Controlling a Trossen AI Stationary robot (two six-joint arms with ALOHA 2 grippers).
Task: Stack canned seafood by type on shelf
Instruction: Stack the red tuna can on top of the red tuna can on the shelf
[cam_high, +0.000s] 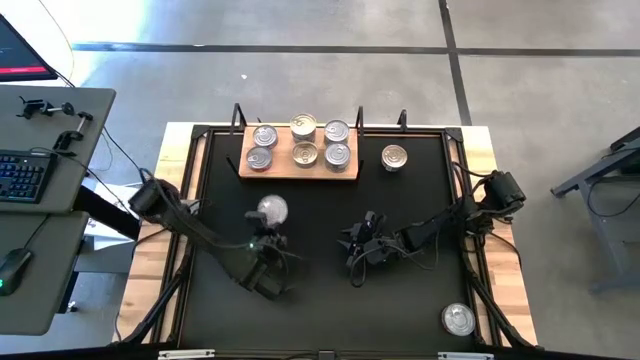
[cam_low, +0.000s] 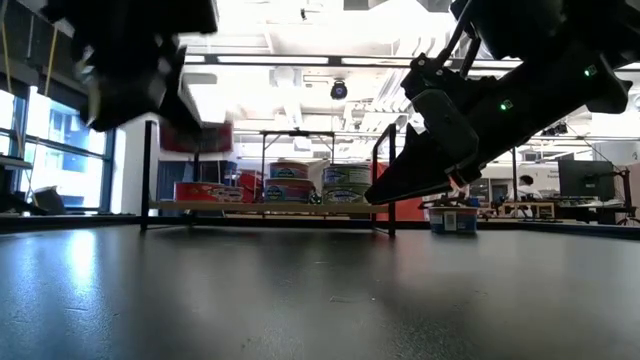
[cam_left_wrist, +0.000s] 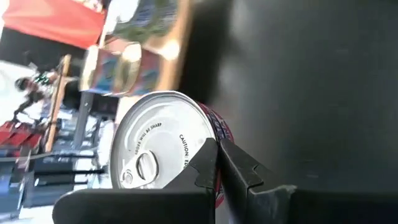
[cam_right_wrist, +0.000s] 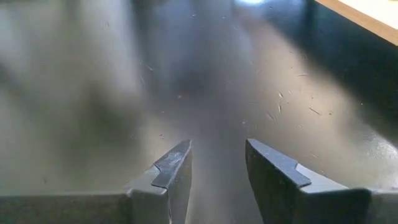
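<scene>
Black table (cam_high: 330, 310) mid-area: left gripper (cam_left_wrist: 217, 163) pinches a silver-topped can (cam_left_wrist: 158, 146) by its rim; right gripper (cam_right_wrist: 217, 163) hovers part-open, empty.

six cans (cam_high: 300, 144) sit on the shelf (cam_high: 299, 172); another can (cam_high: 395, 157) lies just right.

Floor (cam_high: 300, 75): grey concrete crossed by dark seam lines, seen from above around the black worktop (cam_high: 320, 300) with its light wooden border. Grey side desk (cam_high: 45, 200) at the left edge of the high view carries a keyboard (cam_high: 22, 175) and a mouse (cam_high: 10, 268); part of a dark metal frame (cam_high: 605, 170) shows at the right edge. Low view: white ceiling (cam_low: 300, 40) with bright strip lights, tall windows (cam_low: 60, 165) on the left, and a monitor (cam_low: 585, 180) on distant desks to the right.
</scene>
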